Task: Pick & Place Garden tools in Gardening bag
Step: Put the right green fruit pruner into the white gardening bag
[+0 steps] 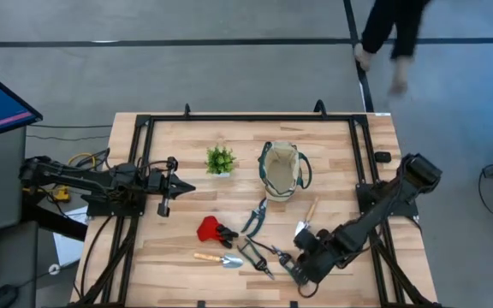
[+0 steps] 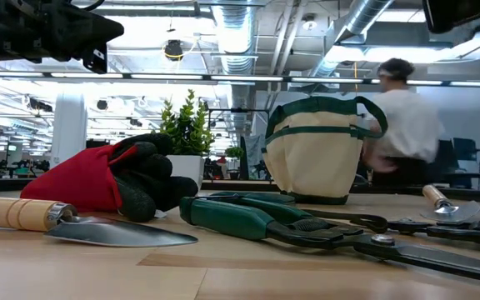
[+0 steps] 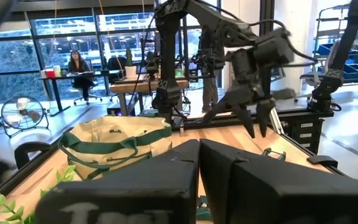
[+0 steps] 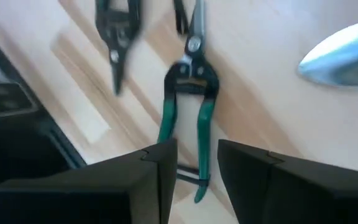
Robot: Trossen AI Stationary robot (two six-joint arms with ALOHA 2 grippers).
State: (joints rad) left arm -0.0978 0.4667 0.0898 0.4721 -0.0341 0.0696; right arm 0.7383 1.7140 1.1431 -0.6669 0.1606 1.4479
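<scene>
The beige gardening bag (image 1: 281,171) with green trim stands upright at the table's far middle. The garden tools lie flat in front of it: a red-and-black piece (image 1: 212,229), a wooden-handled trowel (image 1: 216,258), green-handled shears (image 1: 255,216), dark pruners (image 1: 259,257) and a second trowel (image 1: 308,214). My right gripper (image 1: 296,263) hangs open above the table near the front edge. Its fingers (image 4: 154,180) stand over the handle ends of a pair of green-handled shears (image 4: 188,106) without touching them. My left gripper (image 1: 180,186) waits shut at the left, level above the table.
A small green potted plant (image 1: 221,160) stands left of the bag. A black frame (image 1: 246,120) runs around the table's edges. A person (image 2: 402,125) moves beyond the far right corner. Bare wood lies between the plant and the tools.
</scene>
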